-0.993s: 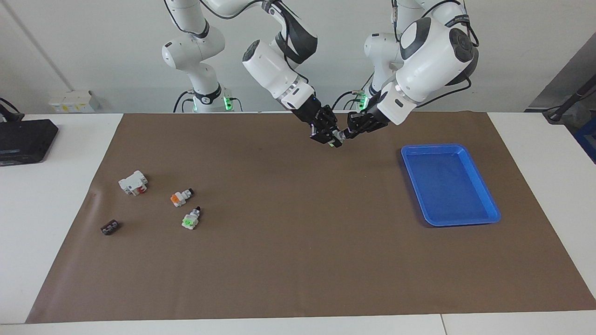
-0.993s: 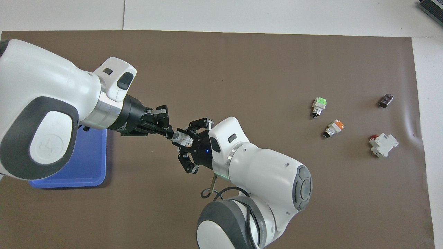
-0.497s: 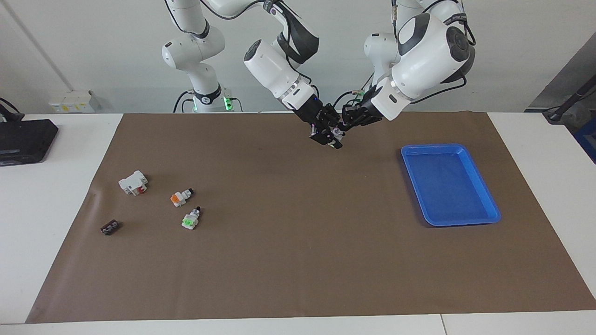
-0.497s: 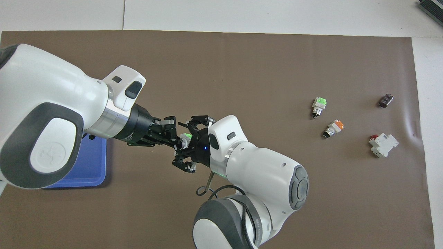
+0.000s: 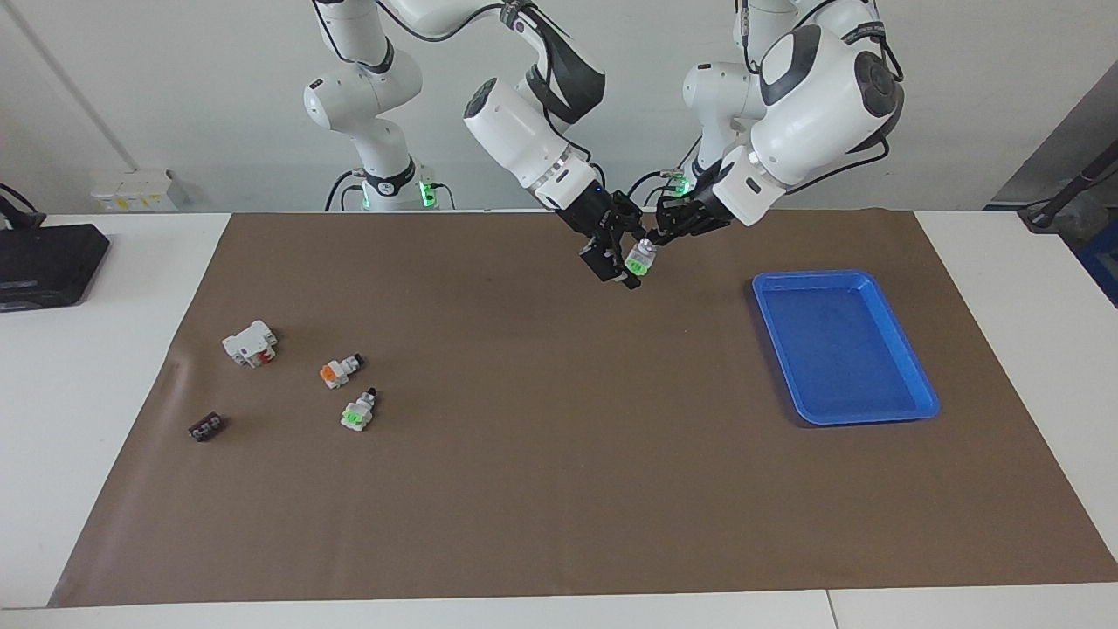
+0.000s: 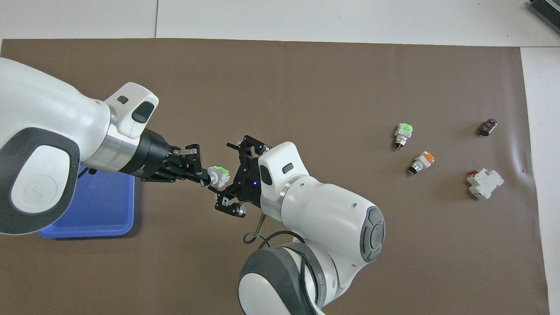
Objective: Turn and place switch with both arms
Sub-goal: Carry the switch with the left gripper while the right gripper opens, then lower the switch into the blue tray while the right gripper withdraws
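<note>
The left tool (image 5: 657,238) (image 6: 202,178) is closed tight on the knob end of the switch (image 5: 640,258) (image 6: 218,174), holding it up in the air over the brown mat (image 5: 559,454) (image 6: 306,87), between the two arms. The switch's green end points away from the left tool, toward the right one.

The right tool (image 5: 616,262) (image 6: 232,179) has its fingers spread wide on either side of the switch's green end, and no longer appears to grip it; whether a finger still brushes it cannot be told.

The blue tray (image 5: 908,406) (image 6: 87,229) lies on the mat toward the left arm's end of the counter (image 5: 105,367), well apart from the held switch. At the right arm's end lie a second green switch (image 5: 357,412) (image 6: 403,134), an orange-marked switch (image 5: 339,370) (image 6: 421,162), a white block with red (image 5: 250,342) (image 6: 484,182) and a small dark part (image 5: 206,427) (image 6: 487,127).
</note>
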{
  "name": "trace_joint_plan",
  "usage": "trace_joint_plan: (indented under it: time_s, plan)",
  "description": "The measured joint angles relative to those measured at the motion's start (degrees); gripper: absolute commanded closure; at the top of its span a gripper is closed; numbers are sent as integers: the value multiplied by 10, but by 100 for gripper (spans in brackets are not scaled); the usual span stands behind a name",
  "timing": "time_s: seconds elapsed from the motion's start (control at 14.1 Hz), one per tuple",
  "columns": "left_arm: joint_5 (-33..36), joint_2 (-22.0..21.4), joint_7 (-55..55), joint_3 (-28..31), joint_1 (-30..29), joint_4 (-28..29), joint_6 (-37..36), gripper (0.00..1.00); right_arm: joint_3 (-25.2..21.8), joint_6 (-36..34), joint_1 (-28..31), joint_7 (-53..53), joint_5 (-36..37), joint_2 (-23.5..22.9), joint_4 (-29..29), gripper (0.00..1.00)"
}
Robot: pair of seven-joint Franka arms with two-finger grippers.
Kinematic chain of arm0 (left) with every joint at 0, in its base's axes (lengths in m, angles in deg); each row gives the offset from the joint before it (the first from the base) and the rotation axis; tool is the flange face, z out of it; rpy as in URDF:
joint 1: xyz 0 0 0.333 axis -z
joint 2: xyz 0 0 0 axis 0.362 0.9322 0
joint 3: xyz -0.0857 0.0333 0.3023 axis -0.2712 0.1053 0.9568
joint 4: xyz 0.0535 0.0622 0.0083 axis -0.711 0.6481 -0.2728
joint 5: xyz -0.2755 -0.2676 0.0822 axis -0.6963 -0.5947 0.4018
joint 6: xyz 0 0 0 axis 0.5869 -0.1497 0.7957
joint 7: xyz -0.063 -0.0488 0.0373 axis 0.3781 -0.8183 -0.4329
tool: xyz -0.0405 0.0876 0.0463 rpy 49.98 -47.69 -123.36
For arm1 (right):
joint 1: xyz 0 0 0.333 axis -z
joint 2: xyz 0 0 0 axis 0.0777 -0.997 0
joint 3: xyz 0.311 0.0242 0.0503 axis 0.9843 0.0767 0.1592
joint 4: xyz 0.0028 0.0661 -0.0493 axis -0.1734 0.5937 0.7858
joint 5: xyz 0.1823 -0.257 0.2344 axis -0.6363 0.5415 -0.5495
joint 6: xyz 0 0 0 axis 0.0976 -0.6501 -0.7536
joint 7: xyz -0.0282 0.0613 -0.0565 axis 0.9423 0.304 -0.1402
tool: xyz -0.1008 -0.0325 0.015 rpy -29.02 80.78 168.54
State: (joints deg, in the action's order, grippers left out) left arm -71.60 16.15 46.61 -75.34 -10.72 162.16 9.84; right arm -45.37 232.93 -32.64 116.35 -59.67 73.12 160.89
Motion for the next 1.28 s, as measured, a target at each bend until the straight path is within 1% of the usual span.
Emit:
trace_joint_plan:
  time_s: [0.14,0.35,0.5,0.57,0.71,0.85,1.06,1.28]
  plan:
    - [34,-2,-45,2,-37,16,14,100,-4,6,1,0,0,0,-2,0]
    - [55,-6,-138,5,-112,43,51,100,-5,6,8,0,0,0,-3,0]
    - [105,-8,-178,7,-148,57,78,100,-5,6,19,0,0,0,-3,0]
    - [138,-9,-189,7,-156,62,87,100,-5,6,29,0,0,0,-3,0]
    - [197,-10,-211,6,-167,65,94,100,-6,6,61,0,0,5,-2,0]
    - [237,-10,-248,6,-186,68,95,100,-7,0,104,0,0,12,-1,0]
    - [248,-10,-329,6,-229,95,99,100,-8,-10,163,0,0,13,2,0]
    - [255,-8,-361,7,-256,132,107,100,-12,-39,221,0,1,13,4,0]
